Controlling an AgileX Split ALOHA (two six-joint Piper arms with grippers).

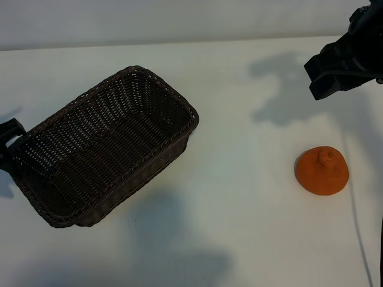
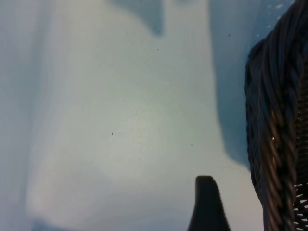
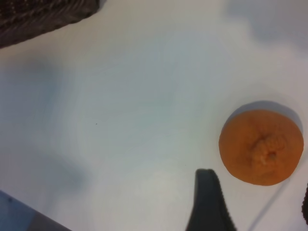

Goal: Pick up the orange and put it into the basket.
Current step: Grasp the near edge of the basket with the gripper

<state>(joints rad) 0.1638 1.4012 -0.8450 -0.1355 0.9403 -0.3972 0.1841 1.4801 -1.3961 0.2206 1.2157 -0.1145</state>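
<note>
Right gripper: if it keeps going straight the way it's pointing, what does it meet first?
Probably the bare table, not the orange. In the right wrist view the right gripper stands open, the fruit just beyond its fingertips and toward one side; depth is uncertain.

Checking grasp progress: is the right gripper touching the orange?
Apart. In the exterior view the right gripper hangs open above and behind the orange, with bare table between them. The right wrist view agrees.

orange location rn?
In the exterior view the orange sits on the white table at the right, well clear of the basket on the left and just below the right gripper, untouched.
</note>
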